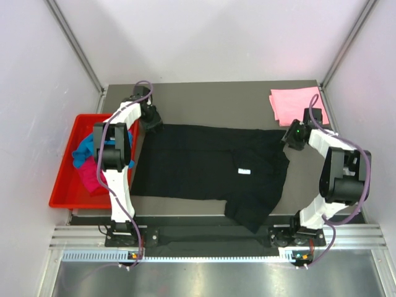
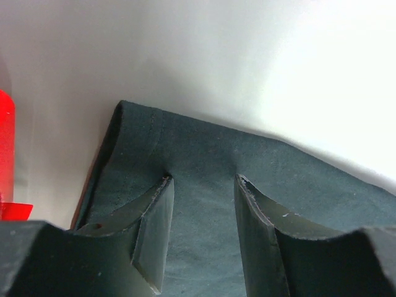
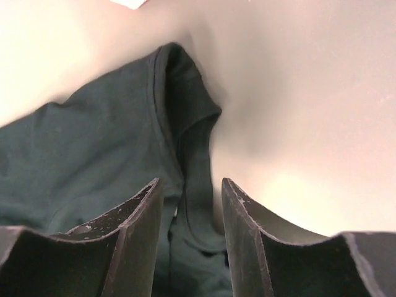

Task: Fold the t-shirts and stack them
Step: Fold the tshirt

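Grey table [image 1: 216, 99], black t-shirt [image 1: 192, 164] spread out; only top view shows turquoise t-shirt [image 1: 83, 151], magenta t-shirt [image 1: 90, 176] in red tray [image 1: 60, 193]. Wrist views: left tool [image 2: 203, 179], right tool [image 3: 190, 182] spread over black cloth.

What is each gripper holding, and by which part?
Nothing visibly: the left gripper stands open over the far left corner of the black t-shirt, the right gripper open over its far right corner.

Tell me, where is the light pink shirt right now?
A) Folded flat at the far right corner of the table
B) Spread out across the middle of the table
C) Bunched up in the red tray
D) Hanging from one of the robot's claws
A: the light pink t-shirt lies folded flat on the table at its far right corner, well away from the red tray on the left.
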Robot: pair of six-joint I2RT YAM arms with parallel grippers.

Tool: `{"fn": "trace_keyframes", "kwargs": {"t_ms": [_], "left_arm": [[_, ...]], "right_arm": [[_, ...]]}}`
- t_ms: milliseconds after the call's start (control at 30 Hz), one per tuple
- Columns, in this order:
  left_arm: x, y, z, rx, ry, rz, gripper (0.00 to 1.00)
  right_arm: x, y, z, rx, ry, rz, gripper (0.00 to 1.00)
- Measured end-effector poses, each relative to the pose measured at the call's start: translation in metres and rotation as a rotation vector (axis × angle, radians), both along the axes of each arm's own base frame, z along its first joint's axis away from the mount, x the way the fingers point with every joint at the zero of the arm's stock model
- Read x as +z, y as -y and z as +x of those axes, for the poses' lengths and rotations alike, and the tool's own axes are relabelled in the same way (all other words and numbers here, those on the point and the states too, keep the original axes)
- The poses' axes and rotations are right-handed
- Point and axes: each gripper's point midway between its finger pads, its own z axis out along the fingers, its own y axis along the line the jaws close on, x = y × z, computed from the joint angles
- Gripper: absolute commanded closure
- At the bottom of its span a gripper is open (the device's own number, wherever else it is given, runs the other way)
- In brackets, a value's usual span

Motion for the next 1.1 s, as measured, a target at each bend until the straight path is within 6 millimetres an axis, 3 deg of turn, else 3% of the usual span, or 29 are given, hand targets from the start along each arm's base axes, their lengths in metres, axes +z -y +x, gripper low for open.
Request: {"fn": "trace_keyframes", "kwargs": {"t_ms": [133,233,267,300,400,633,767,1000,1100], "left_arm": [[0.0,0.0,0.002,0.001,0.002,0.002,0.51],[0.0,-0.001,0.004,0.002,0.004,0.004,0.51],[0.0,-0.001,0.004,0.003,0.004,0.005,0.5],[0.0,-0.001,0.004,0.003,0.004,0.005,0.5],[0.0,-0.001,0.005,0.004,0.006,0.008,0.5],[-0.001,-0.003,0.012,0.009,0.011,0.019,0.5],[0.0,-0.003,0.016,0.01,0.013,0.021,0.5],[0.005,-0.002,0.02,-0.015,0.024,0.019,0.46],[0.01,0.0,0.02,-0.035,0.032,0.016,0.44]], "right_arm": [[-0.011,-0.002,0.009,0.016,0.023,0.028,0.53],[-0.018,-0.006,0.017,0.035,0.041,0.058,0.57],[-0.019,-0.007,0.019,0.04,0.048,0.066,0.61],[-0.021,-0.007,0.021,0.044,0.058,0.073,0.74],[-0.025,-0.006,0.021,0.046,0.069,0.088,1.0],[-0.029,0.016,0.009,-0.041,0.105,0.107,1.0],[-0.026,0.017,0.002,-0.07,0.125,0.11,1.0],[-0.014,0.019,0.0,-0.099,0.133,0.107,0.62],[0.001,0.02,-0.008,-0.103,0.104,0.076,0.55]]}}
